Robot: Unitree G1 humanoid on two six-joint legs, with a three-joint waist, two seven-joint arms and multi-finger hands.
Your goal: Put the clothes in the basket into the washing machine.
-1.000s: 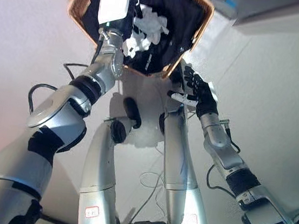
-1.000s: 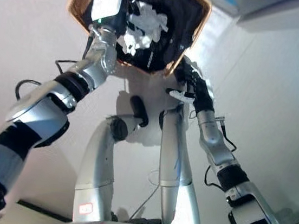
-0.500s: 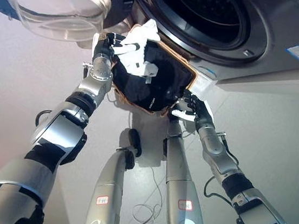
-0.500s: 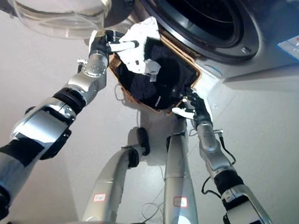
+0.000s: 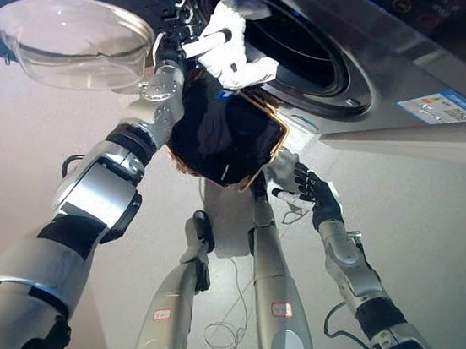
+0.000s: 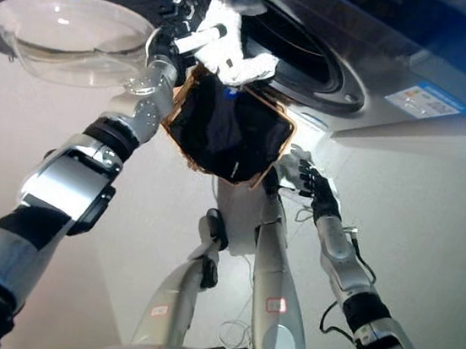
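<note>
Silver-grey arms (image 5: 94,196) with black bands, dark hands (image 5: 315,197)

No print can be read; a label (image 5: 442,107) on the washing machine (image 5: 418,52) is too small to make out.

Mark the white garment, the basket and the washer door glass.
white garment (image 5: 231,48): left eye view, bunched middle of the cloth.
basket (image 6: 271,164): right eye view, tan rim at its right edge.
washer door glass (image 5: 67,39): left eye view, centre of the clear bowl.

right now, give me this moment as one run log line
left hand: shut on white cloth, at washer opening | right hand: open, by basket corner | washer door: open | dark clothes in basket
</note>
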